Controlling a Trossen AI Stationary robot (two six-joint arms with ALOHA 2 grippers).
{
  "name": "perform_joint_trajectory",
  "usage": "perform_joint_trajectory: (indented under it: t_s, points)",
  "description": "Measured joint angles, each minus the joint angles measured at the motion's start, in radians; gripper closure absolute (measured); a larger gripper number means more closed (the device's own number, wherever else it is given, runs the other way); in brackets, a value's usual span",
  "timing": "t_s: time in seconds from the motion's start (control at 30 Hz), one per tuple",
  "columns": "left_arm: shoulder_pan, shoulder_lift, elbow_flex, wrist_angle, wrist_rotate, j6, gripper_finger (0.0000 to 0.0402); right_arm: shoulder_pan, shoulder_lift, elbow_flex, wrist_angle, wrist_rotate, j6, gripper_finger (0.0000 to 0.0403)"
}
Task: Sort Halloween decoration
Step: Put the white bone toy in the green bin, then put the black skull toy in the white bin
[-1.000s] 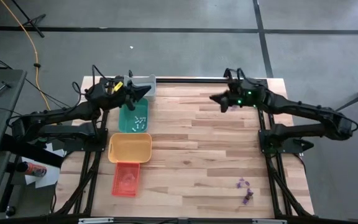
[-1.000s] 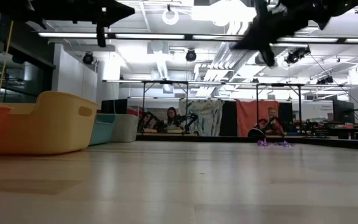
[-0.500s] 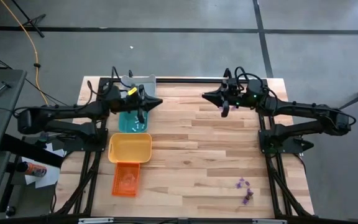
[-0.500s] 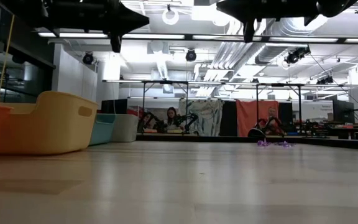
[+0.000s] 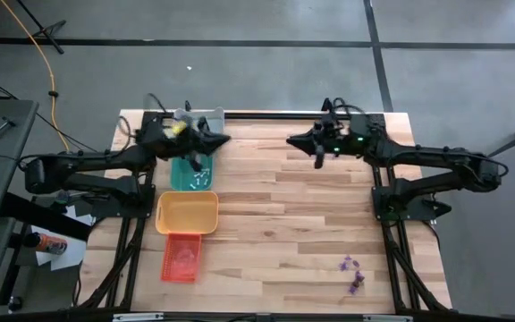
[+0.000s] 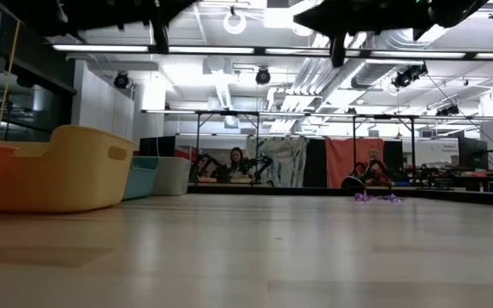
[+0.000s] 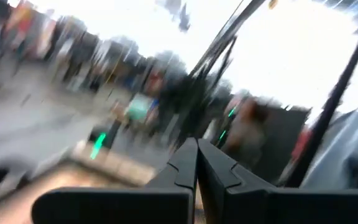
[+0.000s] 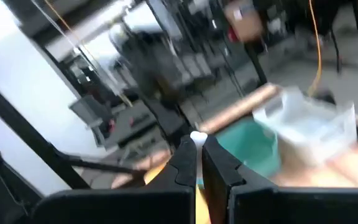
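Sorting still under way
Purple trinkets (image 5: 353, 275) lay unsorted at lower right; right tool (image 8: 196, 138) pinched one whitish trinket, left tool (image 7: 196, 149) closed.

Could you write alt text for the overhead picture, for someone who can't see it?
Two dark robot arms reach over a wooden table. Teal, yellow and orange trays line its left side; tiny purple trinkets lie near the right corner.

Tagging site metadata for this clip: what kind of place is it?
Likely a robotics lab or open workshop hall: exposed ceiling ducts and strip lights, other framed workstations behind with people seated, and a wooden table on a bare concrete floor.
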Motion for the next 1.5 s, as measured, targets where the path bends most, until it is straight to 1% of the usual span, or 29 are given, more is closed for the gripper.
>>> perform_joint_trajectory:
  t_s: [0.07, 0.1, 0.2, 0.3, 0.4, 0.53, 0.63, 0.77, 0.87, 0.93, 1.03, 1.1, 1.2, 1.37, 1.43, 1.5]
  points:
    - [0.025, -0.027, 0.026, 0.071, 0.045, -0.015, 0.0401, 0.018, 0.070, 0.000, 0.015, -0.003, -0.004, 0.0402]
    - [0.037, -0.043, 0.036, 0.077, 0.064, -0.012, 0.0401, 0.029, 0.112, 0.000, 0.035, -0.002, -0.008, 0.0402]
    - [0.066, -0.081, 0.061, 0.069, 0.074, 0.007, 0.0401, 0.063, 0.275, 0.018, 0.098, -0.001, -0.004, 0.0402]
    - [0.088, -0.103, 0.067, 0.068, 0.076, 0.016, 0.0401, 0.095, 0.458, 0.086, 0.157, 0.004, -0.017, 0.0402]
    - [0.104, -0.106, 0.067, 0.046, 0.075, 0.016, 0.0402, 0.123, 0.641, 0.199, 0.164, 0.005, -0.054, 0.0402]
    - [0.114, -0.106, 0.067, -0.013, 0.070, 0.006, 0.0401, 0.143, 0.856, 0.397, 0.165, 0.004, -0.077, 0.0402]
    - [0.114, -0.106, 0.066, -0.042, 0.070, -0.027, 0.0401, 0.147, 0.987, 0.554, 0.165, 0.002, -0.079, 0.0401]
    - [0.114, -0.106, 0.066, -0.045, 0.073, -0.043, 0.0401, 0.147, 1.124, 0.753, 0.165, 0.002, -0.082, 0.0395]
    - [0.114, -0.106, 0.066, -0.046, 0.074, -0.044, 0.0402, 0.147, 1.202, 0.885, 0.144, 0.002, -0.076, 0.0392]
    - [0.114, -0.106, 0.066, -0.046, 0.074, -0.046, 0.0402, 0.147, 1.245, 0.965, 0.084, 0.001, -0.076, 0.0392]
    - [0.113, -0.106, 0.066, -0.056, 0.076, -0.046, 0.0401, 0.147, 1.294, 1.071, -0.049, 0.001, -0.074, 0.0390]
    - [0.113, -0.106, 0.066, -0.066, 0.076, -0.047, 0.0401, 0.147, 1.313, 1.130, -0.138, 0.001, -0.076, 0.0380]
    - [0.113, -0.106, 0.066, -0.070, 0.076, -0.054, 0.0401, 0.147, 1.326, 1.191, -0.245, 0.005, -0.089, 0.0347]
    - [0.113, -0.106, 0.066, -0.070, 0.076, -0.054, 0.0402, 0.145, 1.326, 1.238, -0.340, 0.033, -0.136, 0.0271]
    - [0.113, -0.106, 0.066, -0.070, 0.076, -0.054, 0.0401, 0.138, 1.326, 1.257, -0.371, 0.021, -0.148, 0.0247]
    - [0.113, -0.107, 0.066, -0.066, 0.076, -0.054, 0.0401, 0.131, 1.326, 1.276, -0.413, -0.014, -0.165, 0.0230]
